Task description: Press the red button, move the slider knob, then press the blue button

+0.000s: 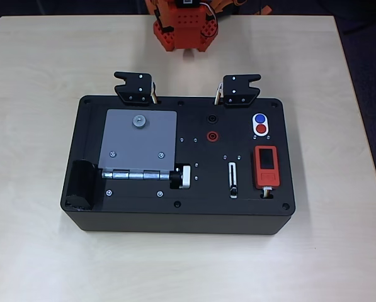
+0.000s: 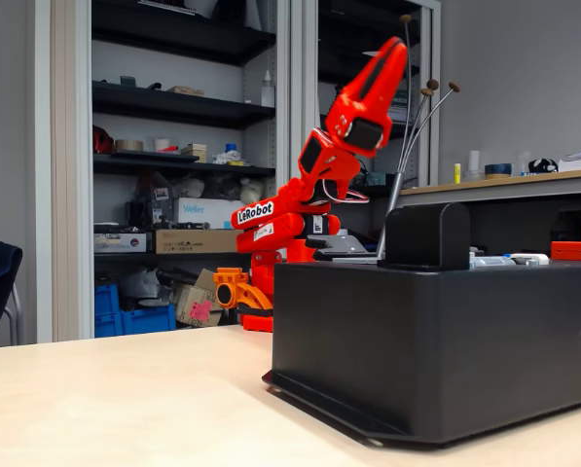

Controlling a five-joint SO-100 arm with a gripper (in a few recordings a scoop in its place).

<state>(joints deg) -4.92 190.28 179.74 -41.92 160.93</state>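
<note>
Tool raised high behind the box, nothing pressed yet.

The tool point(image 2: 382, 68) points up and away, its fingers look clenched together and it grasps nothing; the orange arm point(image 2: 300, 209) is folded back near its base, well apart from the black box point(image 1: 175, 214) on the tabletop point(image 1: 36, 75). The red button point(image 1: 261, 129) touches the blue button point(image 1: 259, 118) on one white plate, so I judge a small error in descent can press the wrong one. The slider knob point(image 1: 233, 190) sits at the near end of its slot and is tiny; the tool may slip off it.
</note>
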